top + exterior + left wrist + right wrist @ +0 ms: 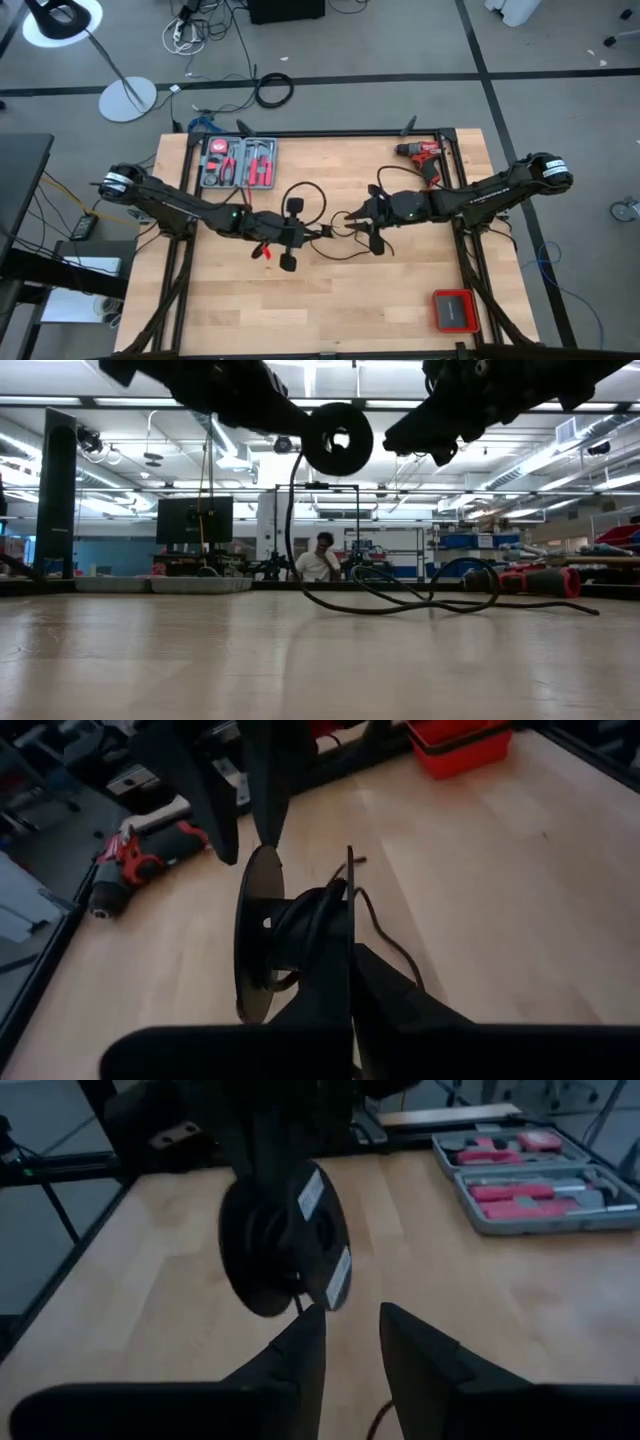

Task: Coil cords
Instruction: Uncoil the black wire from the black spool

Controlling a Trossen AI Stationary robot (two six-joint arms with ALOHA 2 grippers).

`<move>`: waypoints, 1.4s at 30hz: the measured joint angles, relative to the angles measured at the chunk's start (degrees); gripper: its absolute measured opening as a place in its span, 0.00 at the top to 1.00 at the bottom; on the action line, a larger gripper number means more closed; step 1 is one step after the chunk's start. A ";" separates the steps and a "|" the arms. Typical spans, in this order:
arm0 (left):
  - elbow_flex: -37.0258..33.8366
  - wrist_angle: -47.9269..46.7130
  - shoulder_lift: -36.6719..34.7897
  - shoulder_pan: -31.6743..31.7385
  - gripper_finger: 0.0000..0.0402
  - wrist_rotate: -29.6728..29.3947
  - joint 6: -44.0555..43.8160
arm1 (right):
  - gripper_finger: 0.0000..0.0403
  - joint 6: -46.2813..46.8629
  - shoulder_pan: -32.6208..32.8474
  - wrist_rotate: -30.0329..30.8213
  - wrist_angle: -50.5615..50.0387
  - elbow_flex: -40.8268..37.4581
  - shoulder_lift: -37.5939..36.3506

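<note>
Cords (318, 222) trail over mid-table between my two grippers, partly wound on the black spool (290, 932) that my left gripper (291, 234) clenches aloft. My right gripper (368, 222) hovers beside it, fingers apart, seemingly holding nothing.

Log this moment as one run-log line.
left gripper: shut on spool | right gripper: open, facing spool | cord: partly wound, rest trailing on table
</note>
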 joint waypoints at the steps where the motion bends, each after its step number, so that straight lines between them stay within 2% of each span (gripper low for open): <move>1: -0.92 2.56 0.52 0.00 1.00 -0.15 0.00 | 0.76 -0.17 0.20 -0.02 0.25 0.00 0.17; 6: -2.56 11.19 2.99 0.54 1.00 -0.47 1.61 | 0.75 -1.23 -0.04 0.55 -0.70 -0.02 2.28; 10: -2.62 13.07 6.11 1.65 1.00 -0.83 2.00 | 0.75 -1.43 -0.72 2.41 0.82 -0.02 4.54; 15: -2.66 16.46 10.68 1.78 1.00 -0.58 1.76 | 0.75 -2.40 -0.90 1.93 4.79 -0.06 8.53; 21: -2.75 16.80 11.56 2.01 1.00 0.89 1.57 | 0.77 -2.77 -0.92 1.88 6.23 -0.09 12.30; 24: -2.75 17.18 11.52 2.01 1.00 0.89 1.57 | 0.82 -3.28 -0.90 1.66 6.33 -0.09 12.51; 28: -2.73 17.30 11.47 2.01 1.00 0.81 1.06 | 0.97 -4.36 -0.90 1.77 5.99 -0.09 12.31; 31: -2.68 17.47 11.38 2.02 1.00 -0.58 -0.02 | 0.98 -4.23 -0.92 2.49 5.99 -0.09 12.22; 35: -2.59 15.39 10.21 2.29 0.95 -1.51 -3.57 | 0.99 -3.73 -0.98 2.60 5.90 -0.07 12.22; 42: -2.44 7.53 4.14 2.27 0.81 -2.80 -8.83 | 0.99 -4.08 -0.92 3.39 5.14 -0.02 11.03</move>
